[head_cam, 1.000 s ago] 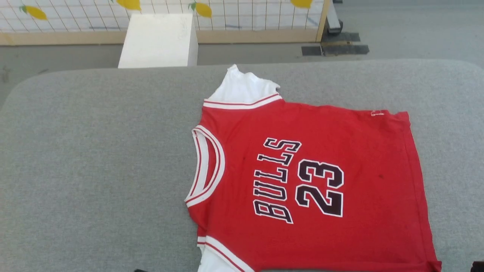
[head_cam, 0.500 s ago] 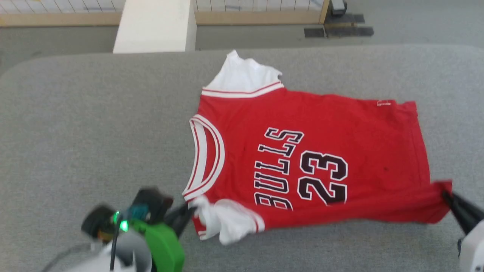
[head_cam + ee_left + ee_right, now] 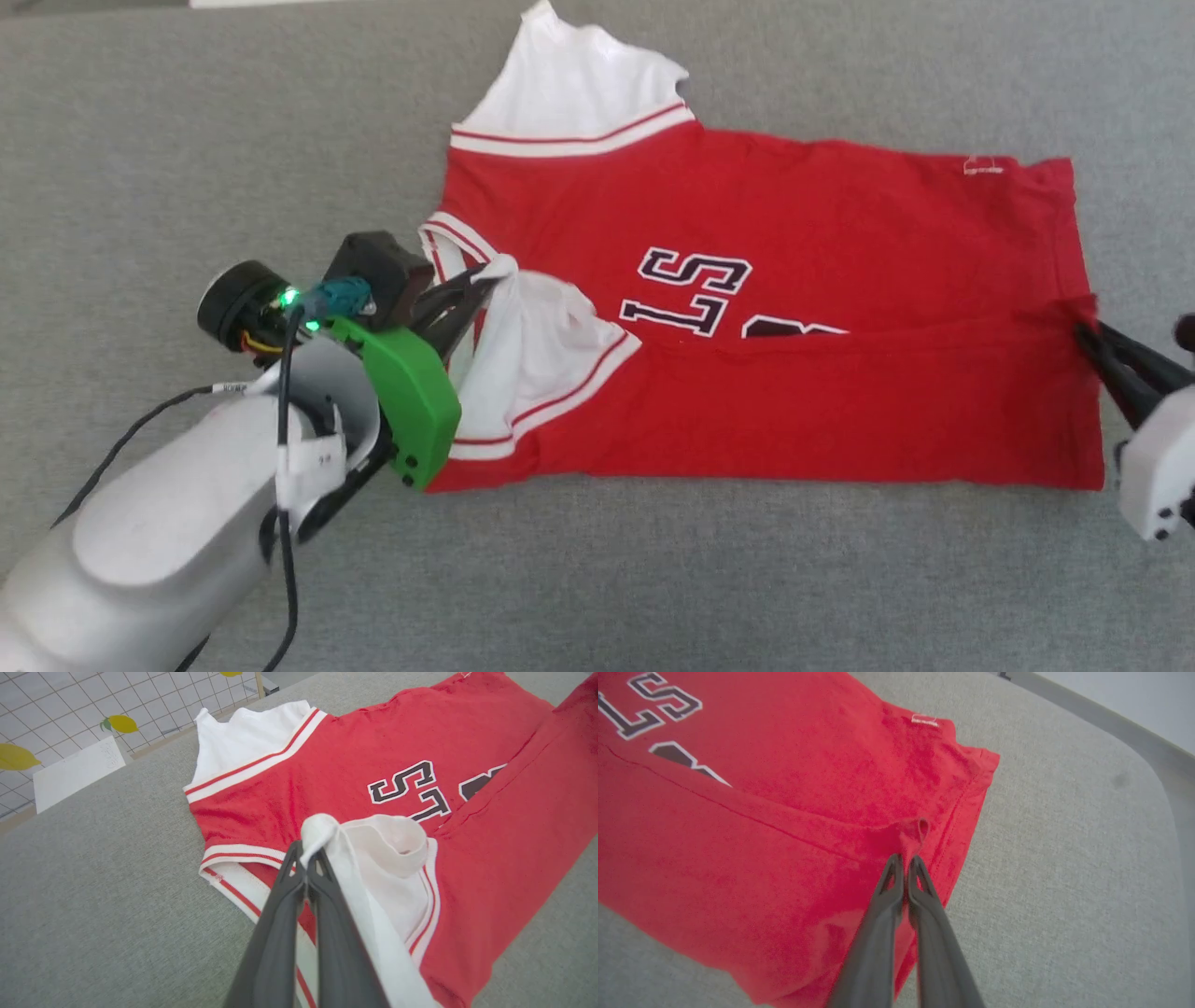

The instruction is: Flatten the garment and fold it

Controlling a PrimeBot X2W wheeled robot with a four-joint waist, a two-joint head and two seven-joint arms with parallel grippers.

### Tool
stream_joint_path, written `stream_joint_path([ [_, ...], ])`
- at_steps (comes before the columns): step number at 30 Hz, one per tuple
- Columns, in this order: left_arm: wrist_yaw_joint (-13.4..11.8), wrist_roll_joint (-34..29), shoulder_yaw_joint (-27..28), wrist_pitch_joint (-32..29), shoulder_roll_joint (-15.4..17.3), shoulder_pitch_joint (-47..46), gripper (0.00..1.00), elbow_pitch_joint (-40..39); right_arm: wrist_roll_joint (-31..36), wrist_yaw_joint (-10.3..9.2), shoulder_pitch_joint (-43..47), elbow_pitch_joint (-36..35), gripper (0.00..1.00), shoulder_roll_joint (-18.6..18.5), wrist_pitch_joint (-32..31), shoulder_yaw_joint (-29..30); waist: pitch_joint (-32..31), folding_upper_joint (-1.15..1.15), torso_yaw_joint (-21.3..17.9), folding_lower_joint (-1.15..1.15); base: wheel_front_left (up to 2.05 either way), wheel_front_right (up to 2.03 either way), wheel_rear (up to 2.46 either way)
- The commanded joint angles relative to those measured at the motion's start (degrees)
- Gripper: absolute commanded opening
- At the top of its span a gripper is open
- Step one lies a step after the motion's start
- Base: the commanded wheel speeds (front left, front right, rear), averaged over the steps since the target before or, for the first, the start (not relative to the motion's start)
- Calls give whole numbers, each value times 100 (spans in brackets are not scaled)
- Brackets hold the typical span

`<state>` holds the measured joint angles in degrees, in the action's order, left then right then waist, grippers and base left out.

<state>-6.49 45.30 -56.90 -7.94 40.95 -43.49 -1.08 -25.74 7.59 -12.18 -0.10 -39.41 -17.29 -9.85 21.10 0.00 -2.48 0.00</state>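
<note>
- We find the red jersey on the grey pad, long axis left-right.
- Our left gripper pinches the near sleeve; right gripper pinches the near hem corner.
- Its far edge lies ahead of both, we judge.

Grey fabric surface, gridded wall behind (yellow lemon decals).

garment lies on cushion, near edge folded over.
</note>
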Motion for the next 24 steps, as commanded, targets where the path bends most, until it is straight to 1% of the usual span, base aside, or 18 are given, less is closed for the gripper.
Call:
stream_joint_path([
  [1, 109, 47, -28, 45, -110, -134, 0, 201, -56, -10, -181, 119, 0, 1, 23, -142, 274, 0, -127, 0, 0, 0, 0],
  [5, 376, 116, -101, 105, -359, -240, 0, 831, -130, -10, -471, 441, 0, 33, 29, -497, 369, 0, -128, 0, 0, 0, 0],
  [10, 684, 265, -237, -60, -623, -343, 0, 1498, -258, -10, -675, 794, 0, 68, 42, -683, 403, 0, -114, 0, 0, 0, 0],
  [11, 718, 286, -252, -65, -678, -353, 0, 1579, -274, -10, -700, 837, 33, 78, 60, -686, 402, 0, -110, 0, 0, 0, 0],
  [12, 747, 298, -264, -53, -745, -366, 0, 1674, -291, -10, -717, 879, 100, 87, 73, -701, 394, 0, -105, 0, 0, 0, 0],
  [13, 758, 305, -272, -42, -788, -370, 0, 1727, -307, -10, -722, 906, 100, 91, 73, -708, 382, 0, -99, 0, 0, 0, 0],
  [14, 761, 321, -269, 5, -874, -373, 10, 1823, -333, -10, -730, 949, 100, 96, 93, -708, 349, 0, -84, 0, 0, 0, 0],
  [15, 739, 315, -253, 78, -931, -373, 40, 1885, -342, -10, -733, 962, 100, 101, 130, -700, 318, 0, -72, 0, 0, 0, 0],
  [16, 714, 326, -235, 156, -1003, -356, 77, 1964, -363, -10, -725, 977, 100, 111, 165, -686, 273, 0, -61, 0, 0, 0, 0],
  [17, 712, 335, -243, 193, -1062, -333, 86, 2017, -383, -10, -708, 991, 100, 121, 182, -672, 221, 0, -50, 0, 0, 0, 0],
  [18, 696, 321, -245, 265, -1114, -314, 100, 2073, -405, -10, -682, 996, 100, 134, 212, -636, 156, 0, -37, 0, 0, 0, 0],
  [21, 608, 317, -158, 587, -1206, -230, 100, 2211, -436, -10, -566, 964, 100, 198, 324, -473, -82, 0, -11, 0, 0, 0, 0],
  [23, 492, 292, -72, 866, -1218, -144, 100, 2239, -428, -10, -434, 887, 100, 247, 408, -319, -269, 0, 3, 0, 0, 0, 0],
  [24, 380, 284, 7, 1055, -1200, -67, 100, 2216, -404, -10, -340, 837, 100, 287, 456, -206, -387, 0, 5, 0, 0, 0, 0],
])
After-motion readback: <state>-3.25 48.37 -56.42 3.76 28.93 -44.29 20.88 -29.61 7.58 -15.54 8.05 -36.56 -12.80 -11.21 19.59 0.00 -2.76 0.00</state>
